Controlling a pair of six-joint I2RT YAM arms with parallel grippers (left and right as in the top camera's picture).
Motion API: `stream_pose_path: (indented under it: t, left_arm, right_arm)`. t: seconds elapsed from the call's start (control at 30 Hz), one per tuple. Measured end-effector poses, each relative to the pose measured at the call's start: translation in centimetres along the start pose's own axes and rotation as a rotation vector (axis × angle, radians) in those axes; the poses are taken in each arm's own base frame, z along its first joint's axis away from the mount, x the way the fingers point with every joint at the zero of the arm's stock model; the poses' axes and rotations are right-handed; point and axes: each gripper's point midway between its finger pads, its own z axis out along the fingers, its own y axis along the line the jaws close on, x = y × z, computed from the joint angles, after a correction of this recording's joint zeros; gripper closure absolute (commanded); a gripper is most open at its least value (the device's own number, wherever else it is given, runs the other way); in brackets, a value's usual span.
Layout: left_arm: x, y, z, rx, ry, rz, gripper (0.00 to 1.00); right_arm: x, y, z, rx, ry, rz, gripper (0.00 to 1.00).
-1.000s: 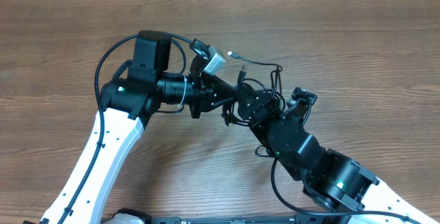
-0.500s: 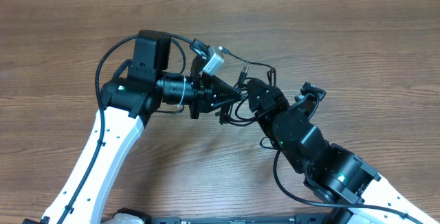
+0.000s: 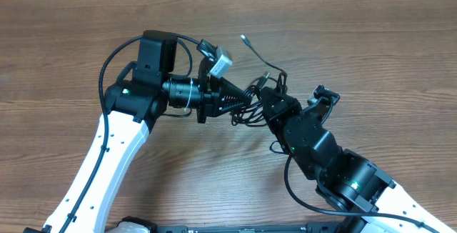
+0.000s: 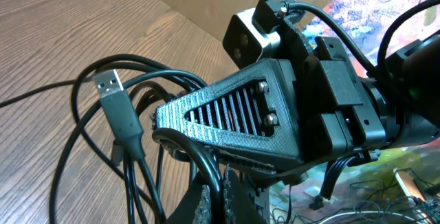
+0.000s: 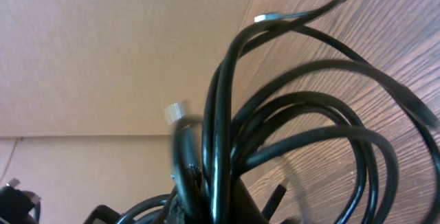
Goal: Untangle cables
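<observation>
**Q:** Overhead view. Where do the cables sit, and why are both arms drawn in so close?

**A:** The cables (image 3: 274, 71) form one knot of black loops near the middle of the surface (image 3: 371, 40), between my two arms. My left pincer (image 3: 244, 98) and right pincer (image 3: 265, 104) meet almost tip to tip at that knot. I judge that each needs its own hold before the loops can be parted.

**Q:** Left wrist view. How does the left pincer stand?

**A:** Closed, with a black strand running down into its pads at the lower edge. A USB plug (image 4: 110, 85) stands free nearby, its cord looping among the others. The grey ribbed finger (image 4: 227, 110) of my right pincer lies close over the bundle.

**Q:** Right wrist view?

**A:** My right pincer is closed as well, and several strands rise out of it in a fan. They overlap, so I cannot tell how many of them it truly clamps. A metal plug end (image 5: 275, 17) points up and away.

**Q:** What does the next move call for?

**A:** Probably opening the left pincer and drawing it back, while the right keeps hold. The risk is that the right has caught more than one strand, in which case a later pull would tighten the knot rather than open it.
</observation>
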Motion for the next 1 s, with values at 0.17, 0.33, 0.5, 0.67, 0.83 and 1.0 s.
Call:
stream_pose_path:
  t: [0.17, 0.33, 0.5, 0.67, 0.83, 1.0]
  left_arm:
    - [0.4, 0.5, 0.0, -0.031, 0.012, -0.021, 0.96]
    - [1.6, 2.3, -0.2, -0.143, 0.057, -0.073, 0.96]
    - [3.7, 5.0, -1.1, -0.327, 0.136, -0.135, 0.96]
    - [4.9, 6.2, -1.5, -0.440, 0.193, -0.149, 0.91]
    - [5.2, 7.2, -2.2, -0.522, 0.206, -0.158, 0.91]
    - [5.6, 8.9, -3.6, -0.651, 0.231, -0.154, 0.89]
  right_arm:
    - [0.2, -0.2, 0.0, 0.007, 0.013, -0.001, 0.96]
    - [0.4, -0.5, 0.1, 0.021, 0.030, -0.006, 0.96]
    - [1.1, -0.5, 0.0, 0.017, 0.068, -0.007, 0.96]
    - [1.8, -0.3, -0.5, -0.001, 0.121, -0.002, 0.96]
    - [1.9, 0.7, -1.4, -0.044, 0.146, 0.011, 0.96]
    - [2.0, 1.6, -2.2, -0.086, 0.173, 0.024, 0.96]
